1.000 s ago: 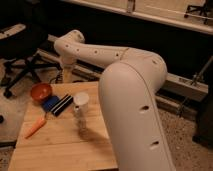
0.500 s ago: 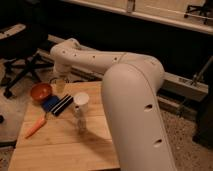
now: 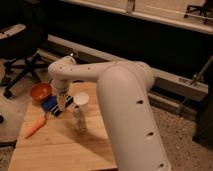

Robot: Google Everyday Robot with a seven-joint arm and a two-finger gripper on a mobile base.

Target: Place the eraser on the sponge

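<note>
The blue sponge (image 3: 48, 104) lies flat on the wooden table (image 3: 60, 147), just in front of the orange bowl. Right beside it, on its right, is the dark eraser (image 3: 58, 111), mostly covered by my gripper. My gripper (image 3: 61, 100) hangs down from the white arm's wrist (image 3: 62, 75) directly over the eraser, at the sponge's right edge. The eraser looks to be still on the table.
An orange bowl (image 3: 40, 91) sits at the table's back left corner. A carrot (image 3: 36, 128) lies near the left edge. A clear bottle stands just right of the gripper. My bulky white arm (image 3: 125, 115) covers the table's right side.
The wrist has swung from the back of the table forward and down. The gripper now sits low over the eraser beside the sponge. Nothing on the table has shifted.
</note>
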